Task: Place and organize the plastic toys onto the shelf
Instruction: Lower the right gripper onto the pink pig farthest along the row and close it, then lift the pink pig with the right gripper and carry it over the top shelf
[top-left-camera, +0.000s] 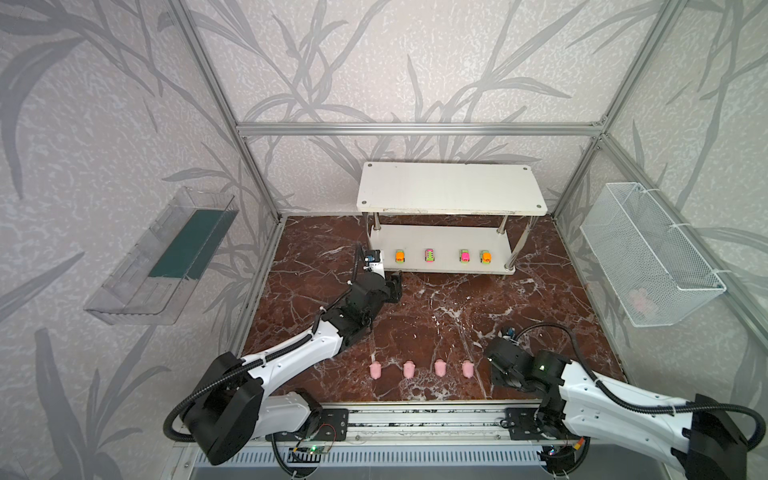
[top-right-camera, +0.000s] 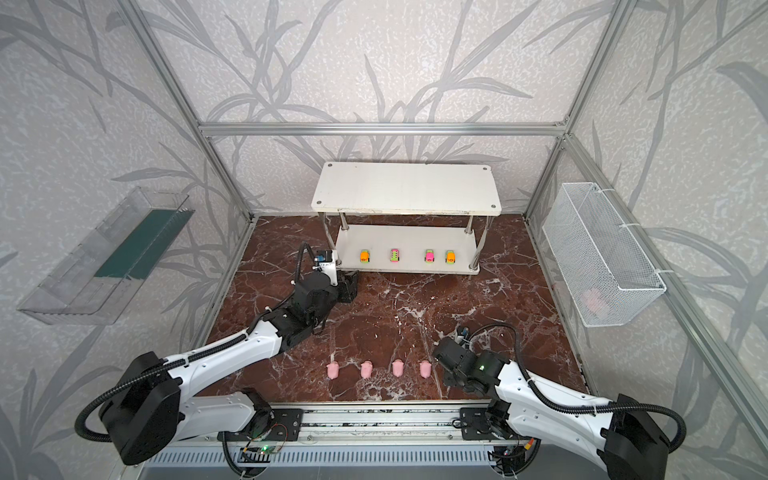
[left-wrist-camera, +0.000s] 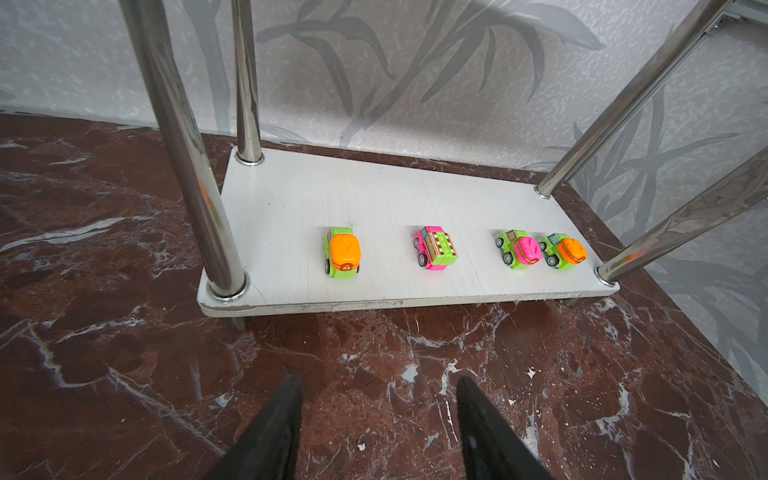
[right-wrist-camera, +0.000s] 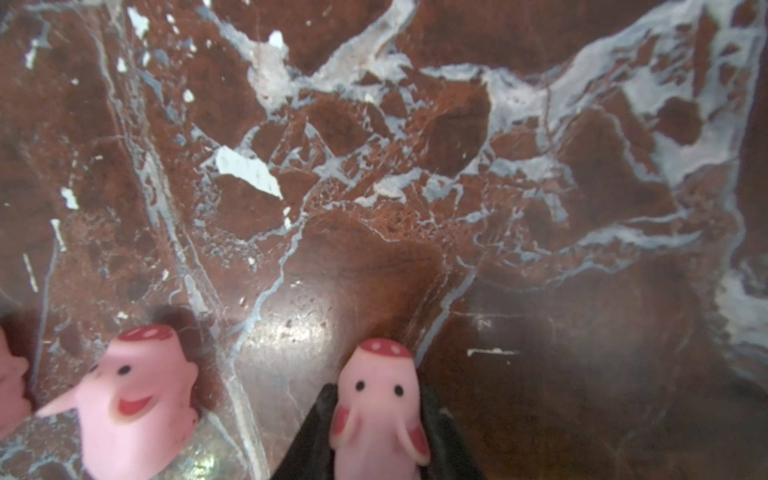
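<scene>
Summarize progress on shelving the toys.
Done: four small orange, pink and green plastic toy cars line the lower board of the white two-tier shelf. In hand: right gripper clamps one pale-pink plastic pig figure on the red marble tabletop. Remaining: every pig in the front row; none shelved. Left gripper open, empty.

White-shelled arms (top-left-camera: 299, 353), bulky black joints (top-left-camera: 226, 411), corrugated black cables (top-left-camera: 272, 356), tapered black fingers (left-wrist-camera: 270, 436), small green light (top-left-camera: 541, 367)

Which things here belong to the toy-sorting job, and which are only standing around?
Job: shelf; four toy cars; rightmost pig; other four pigs; pink shape inside wire basket, perhaps a pig.
Just there: clear wall tray; the wire basket itself.
</scene>
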